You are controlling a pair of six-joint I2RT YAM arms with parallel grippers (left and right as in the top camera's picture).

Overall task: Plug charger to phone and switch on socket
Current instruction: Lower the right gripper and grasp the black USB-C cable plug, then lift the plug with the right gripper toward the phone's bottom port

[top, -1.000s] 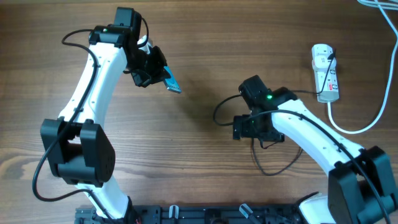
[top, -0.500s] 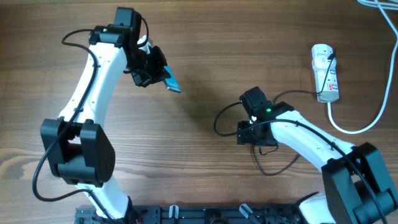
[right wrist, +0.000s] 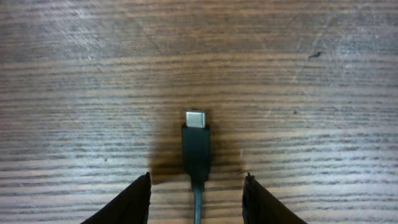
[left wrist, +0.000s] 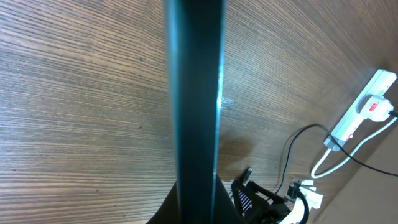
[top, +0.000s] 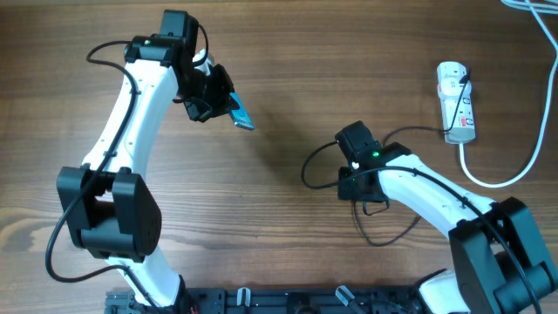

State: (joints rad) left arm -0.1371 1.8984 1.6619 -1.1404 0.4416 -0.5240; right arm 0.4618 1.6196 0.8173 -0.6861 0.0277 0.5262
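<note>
Two grippers divide the work at this moment, one holding and one reaching. At upper left of the overhead view, the left gripper (top: 220,103) is closed on the phone (top: 243,117), gripped at one end so that its free end juts toward table centre; its wrist camera sees the handset only edge-on, as a dark upright band. This hold probably presents the phone's port to the other arm. The right gripper (right wrist: 197,182) hangs low over the wooden table (top: 288,52) with its jaws half open and closing, one finger on each side of the charger (right wrist: 196,146), whose plug tip lies flat, metal end pointing away from the wrist. The fingers are not yet touching it, which suggests the step in hand is picking up the plug. The socket (top: 456,103) lies at far right, well apart from both grippers. A thin black lead runs to it, and a white power cord (top: 514,174) curves off beside it. Whether its switch is on cannot be told. Slack charger cable loops around and beneath the right arm, and it could drag or snag when the plug is lifted. The open wood between plug and phone is otherwise unobstructed.
</note>
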